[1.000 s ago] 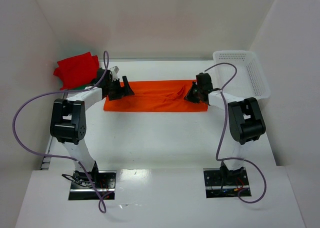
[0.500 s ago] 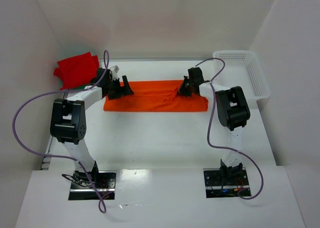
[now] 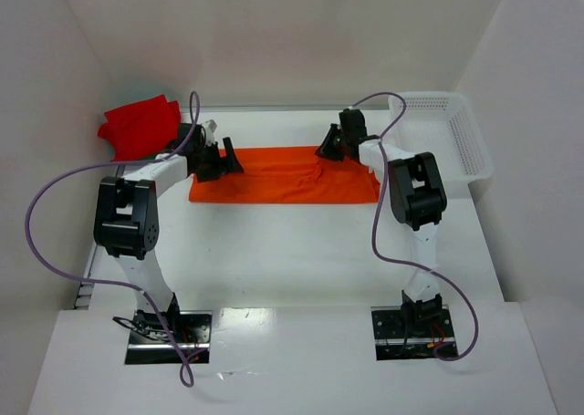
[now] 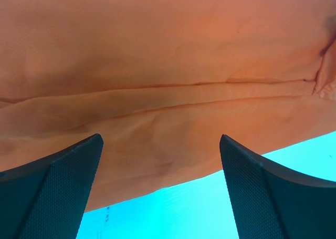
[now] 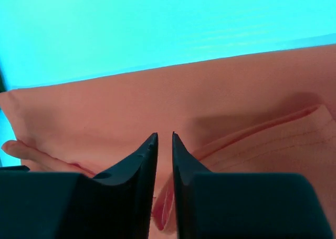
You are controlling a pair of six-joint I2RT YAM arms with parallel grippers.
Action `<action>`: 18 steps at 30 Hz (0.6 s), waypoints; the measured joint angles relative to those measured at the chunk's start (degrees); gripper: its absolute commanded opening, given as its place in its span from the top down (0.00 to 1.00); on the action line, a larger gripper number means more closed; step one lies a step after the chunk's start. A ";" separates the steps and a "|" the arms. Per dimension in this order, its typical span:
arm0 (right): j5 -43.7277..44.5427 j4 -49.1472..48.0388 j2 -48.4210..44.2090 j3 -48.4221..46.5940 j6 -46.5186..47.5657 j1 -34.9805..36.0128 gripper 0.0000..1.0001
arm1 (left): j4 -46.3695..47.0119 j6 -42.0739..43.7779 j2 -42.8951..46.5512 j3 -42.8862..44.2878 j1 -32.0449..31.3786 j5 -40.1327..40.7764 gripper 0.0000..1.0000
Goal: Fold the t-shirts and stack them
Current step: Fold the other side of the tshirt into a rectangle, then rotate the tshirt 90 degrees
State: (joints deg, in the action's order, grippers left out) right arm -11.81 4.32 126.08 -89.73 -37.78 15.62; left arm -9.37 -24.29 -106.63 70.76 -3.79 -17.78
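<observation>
An orange t-shirt (image 3: 283, 176) lies folded into a long strip across the middle of the table. My left gripper (image 3: 228, 160) is open over its left end. In the left wrist view its fingers (image 4: 63, 181) stand wide apart above the shirt's edge (image 4: 157, 144), and the gripper (image 4: 160, 186) holds nothing. My right gripper (image 3: 327, 149) is at the shirt's far edge, right of centre. In the right wrist view the gripper (image 5: 165, 136) is almost closed, with a small fold of the orange cloth (image 5: 164, 212) beneath the fingers. A red t-shirt (image 3: 139, 128) lies crumpled at the back left.
A white plastic basket (image 3: 447, 132) stands at the back right. White walls enclose the table on the left, back and right. Purple cables loop from both arms over the near part of the table.
My right gripper has moved from the shirt's right end leftwards and towards the far edge, and a wrinkle in the cloth moved with it. The left gripper has stayed put.
</observation>
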 measured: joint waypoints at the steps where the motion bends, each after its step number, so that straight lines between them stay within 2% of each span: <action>1: 0.04 0.13 0.00 -0.07 0.02 0.00 0.56 | -0.52 -0.33 -0.04 0.50 0.00 0.68 0.00; 2: 0.33 0.83 0.00 -0.31 0.66 0.00 0.42 | -1.40 -1.84 -0.09 1.55 0.02 1.90 0.00; 4: 1.64 2.16 -0.07 -1.05 2.36 -0.02 0.25 | -1.55 -3.34 -0.09 2.16 0.02 3.61 0.00; 7: 4.09 4.50 -1.49 -1.16 3.93 -0.26 0.13 | -1.31 -4.59 -0.07 2.62 0.02 5.84 0.00; 9: 5.35 5.99 -5.18 -0.59 5.05 -0.76 0.00 | -0.79 -3.15 0.00 2.64 0.07 5.88 0.00; 11: 5.70 6.25 -7.89 0.26 5.55 -1.20 0.00 | -0.11 -0.31 0.02 2.71 0.17 5.31 0.00; 14: 6.51 6.29 -15.08 2.75 6.38 -2.14 0.00 | -0.33 9.70 0.02 4.44 0.26 2.67 0.00; 17: 6.54 5.55 -23.82 6.88 6.12 -2.84 0.00 | -2.27 22.82 -0.09 9.22 0.26 -1.77 0.00; 18: 6.38 5.55 -25.33 7.85 6.01 -2.91 0.00 | -3.10 30.14 -0.37 11.91 0.26 -3.10 0.00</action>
State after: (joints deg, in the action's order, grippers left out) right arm -5.43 9.87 100.75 -81.89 -31.77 12.71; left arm -12.47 5.85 -107.00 82.67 -3.53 -20.88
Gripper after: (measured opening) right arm 0.999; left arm 0.995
